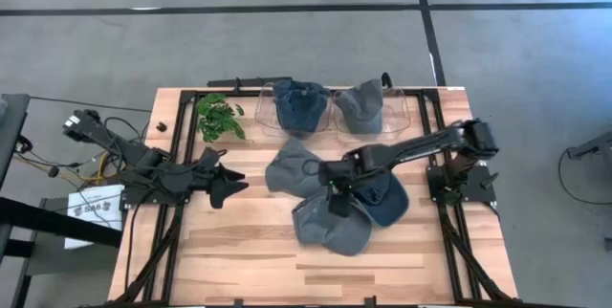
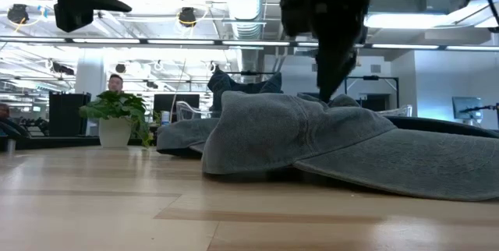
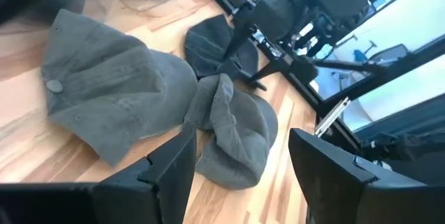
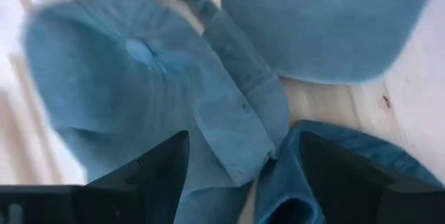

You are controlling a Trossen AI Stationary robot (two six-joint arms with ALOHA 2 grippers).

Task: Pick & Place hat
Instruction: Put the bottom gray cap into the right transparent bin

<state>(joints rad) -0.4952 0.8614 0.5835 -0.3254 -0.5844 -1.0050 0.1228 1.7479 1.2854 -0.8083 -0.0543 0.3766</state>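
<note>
Three hats lie on the table: a light grey one [image 1: 293, 166] [image 3: 104, 92], a grey one [image 1: 330, 226] [image 2: 312, 138] [image 3: 233, 130] nearer the near edge, and a dark blue one [image 1: 387, 199] [image 3: 219, 46]. The grey one overlaps the edge of the blue one. My right gripper [image 1: 337, 198] [image 4: 243, 182] is open and hangs low over the spot where the three hats meet, pointing down; I see no touch. The low view shows it coming down behind the grey hat [image 2: 335, 48]. My left gripper [image 1: 225, 179] [image 3: 243, 175] waits open, left of the hats.
Two clear bins stand at the far edge, one with a blue hat [image 1: 299, 105], one with a grey hat [image 1: 361, 105]. A small potted plant [image 1: 220, 117] [image 2: 117, 114] stands left of the bins. Bare wood lies along the near edge [image 1: 239, 260]. A person [image 2: 115, 83] shows beyond the table.
</note>
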